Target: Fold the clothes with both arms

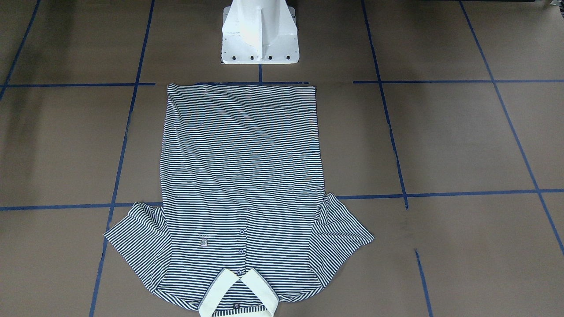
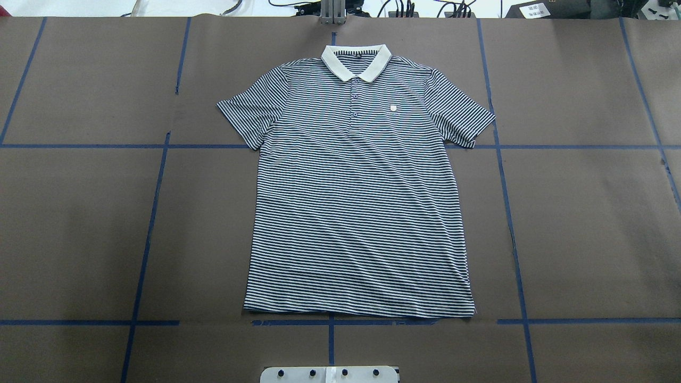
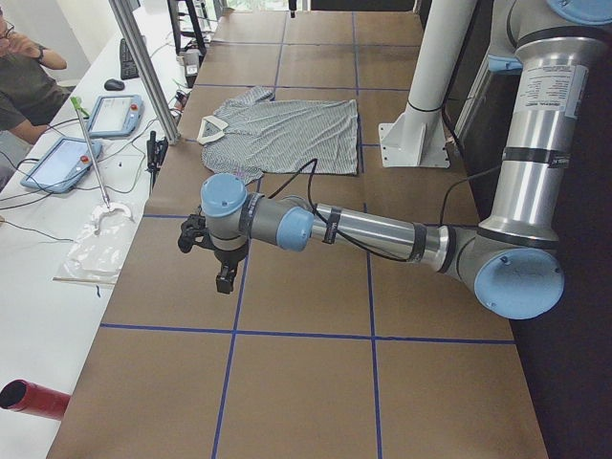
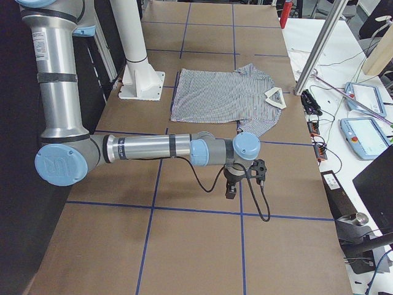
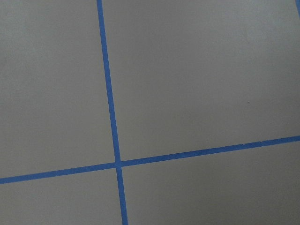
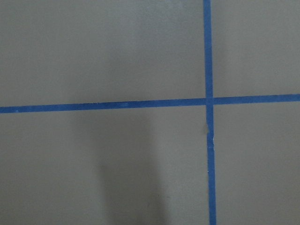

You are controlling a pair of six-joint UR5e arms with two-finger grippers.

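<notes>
The striped polo shirt [image 2: 356, 202] lies flat and spread out, front up, in the middle of the brown table. Its cream collar [image 2: 355, 64] is at the far edge and its hem is toward the robot's base. It also shows in the front-facing view [image 1: 240, 176] and both side views [image 3: 282, 134] [image 4: 218, 95]. My left gripper [image 3: 225, 277] hangs over bare table far to the shirt's left. My right gripper [image 4: 231, 190] hangs over bare table far to its right. I cannot tell whether either is open or shut. Both wrist views show only table and blue tape lines.
The white pedestal base [image 1: 260, 33] stands just behind the shirt's hem. A seated operator [image 3: 19, 76], teach pendants [image 3: 62, 163] [image 4: 368, 135], cables and an aluminium post [image 3: 143, 67] line the white bench along the far table edge. A red cylinder [image 3: 33, 397] lies there too.
</notes>
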